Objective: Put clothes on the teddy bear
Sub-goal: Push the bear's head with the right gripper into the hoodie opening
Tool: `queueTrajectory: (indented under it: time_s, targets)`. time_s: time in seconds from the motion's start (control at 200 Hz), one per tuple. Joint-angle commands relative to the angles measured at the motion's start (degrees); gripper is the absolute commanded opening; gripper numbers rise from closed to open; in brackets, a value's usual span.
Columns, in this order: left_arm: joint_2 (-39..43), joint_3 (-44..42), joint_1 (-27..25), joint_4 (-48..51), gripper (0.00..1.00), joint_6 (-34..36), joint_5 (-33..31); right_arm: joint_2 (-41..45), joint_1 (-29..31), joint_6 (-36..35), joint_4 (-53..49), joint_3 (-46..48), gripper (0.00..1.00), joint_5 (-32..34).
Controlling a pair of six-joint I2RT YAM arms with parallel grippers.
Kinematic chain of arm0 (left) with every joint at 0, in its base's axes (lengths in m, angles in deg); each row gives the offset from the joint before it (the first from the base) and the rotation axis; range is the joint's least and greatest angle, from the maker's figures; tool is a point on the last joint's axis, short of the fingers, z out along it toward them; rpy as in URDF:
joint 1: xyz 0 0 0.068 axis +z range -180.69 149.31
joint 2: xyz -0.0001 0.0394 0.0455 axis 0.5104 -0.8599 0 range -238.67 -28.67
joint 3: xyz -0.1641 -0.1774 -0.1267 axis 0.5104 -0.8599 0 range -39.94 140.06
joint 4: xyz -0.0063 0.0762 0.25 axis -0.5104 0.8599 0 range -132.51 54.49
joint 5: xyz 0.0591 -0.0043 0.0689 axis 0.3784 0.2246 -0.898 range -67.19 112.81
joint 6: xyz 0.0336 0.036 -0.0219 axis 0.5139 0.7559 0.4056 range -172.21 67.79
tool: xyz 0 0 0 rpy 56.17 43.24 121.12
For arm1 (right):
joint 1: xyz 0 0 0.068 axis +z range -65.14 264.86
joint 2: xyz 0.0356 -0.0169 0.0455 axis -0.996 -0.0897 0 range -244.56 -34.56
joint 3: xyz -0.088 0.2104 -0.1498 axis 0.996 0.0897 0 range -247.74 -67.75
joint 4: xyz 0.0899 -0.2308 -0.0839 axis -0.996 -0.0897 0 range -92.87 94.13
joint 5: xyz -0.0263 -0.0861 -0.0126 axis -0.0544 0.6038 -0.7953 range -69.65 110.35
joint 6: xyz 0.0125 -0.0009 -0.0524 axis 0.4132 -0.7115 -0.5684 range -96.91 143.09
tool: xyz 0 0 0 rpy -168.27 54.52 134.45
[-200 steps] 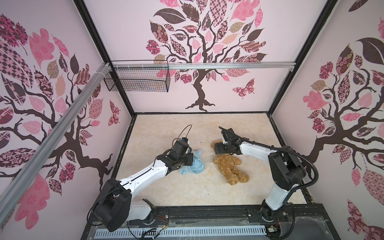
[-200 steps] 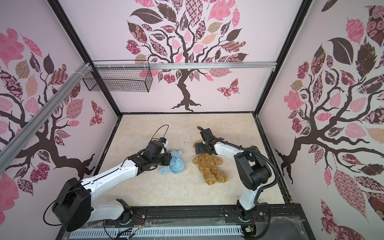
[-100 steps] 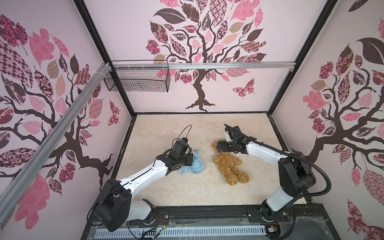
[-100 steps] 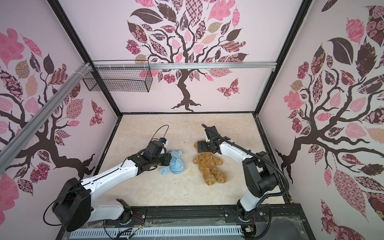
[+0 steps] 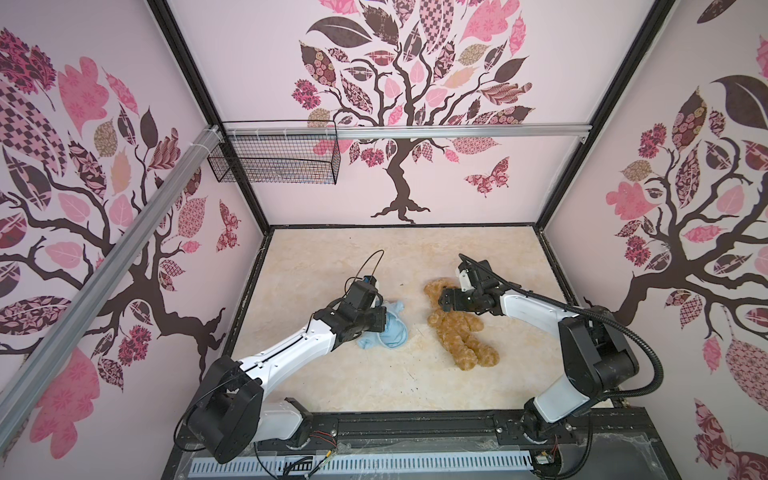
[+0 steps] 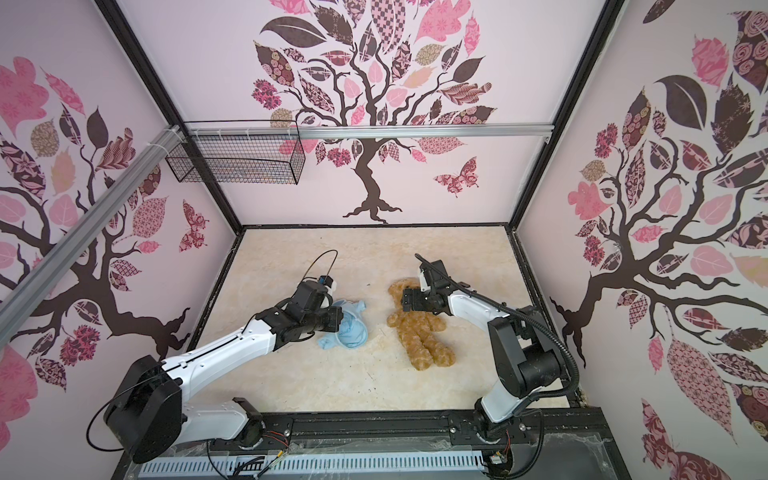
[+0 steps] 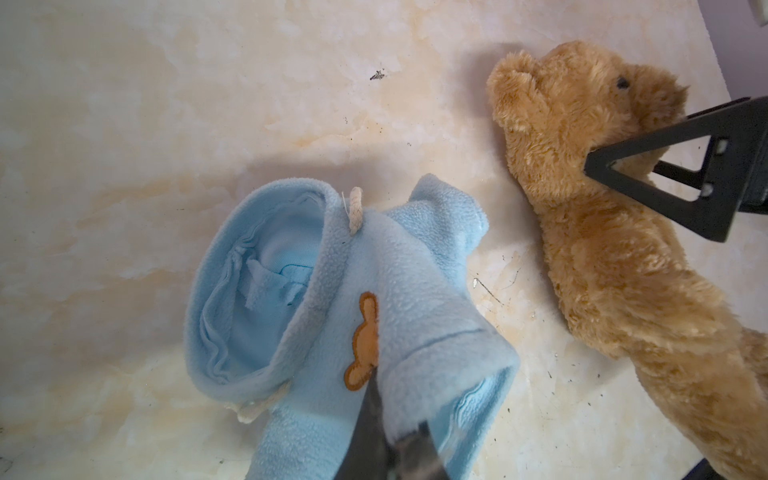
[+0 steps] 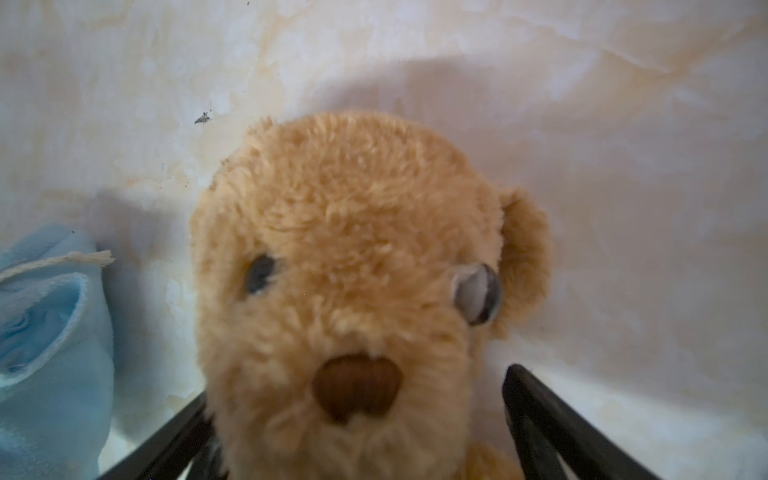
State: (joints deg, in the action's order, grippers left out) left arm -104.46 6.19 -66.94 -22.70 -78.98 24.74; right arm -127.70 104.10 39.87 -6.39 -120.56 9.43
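Though grimy, marbled tabletop (image 5: 332,257); tree-patterned walls (image 5: 457,199)

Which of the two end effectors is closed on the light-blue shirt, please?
The left end effector, pinching the shirt beside its orange print; the right end effector is open astride the teddy bear.

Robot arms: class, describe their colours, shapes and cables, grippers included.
The left arm and right arm have white links between bulky black joints. A thick black hose loops along the right arm; a thin black cable arcs above the left wrist. The fingers are black, triangular open frames.
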Motion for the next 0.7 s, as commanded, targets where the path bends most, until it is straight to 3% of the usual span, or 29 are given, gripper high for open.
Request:
queueTrajectory:
  time_s: [0.0, 0.165, 0.48, 0.58, 0.695]
  targets:
    - [-0.06, 1.27, 0.3, 0.03, 0.0, 0.68, 0.48, -2.53, -1.1, 1.67, 5.05, -0.07, 1.0, -4.76]
    - [-0.4, 1.42, 0.3, -0.06, 0.0, 0.67, 0.68, -5.23, -1.14, 3.18, 7.86, -1.25, 1.0, -7.29]
    - [-1.37, 1.77, 0.3, -0.27, 0.0, 0.78, 1.15, -9.77, -1.05, 5.68, 10.51, -3.61, 0.99, -6.17]
    - [-1.42, 2.21, 0.3, 0.09, 0.0, 0.57, 1.05, -8.27, -1.05, 3.8, 11.49, -2.69, 0.88, -5.26]
    - [-1.12, 2.5, 0.39, 0.05, 0.0, 0.22, 0.74, -3.45, -1.05, 2.65, 16.3, 1.21, 0.57, -7.87]
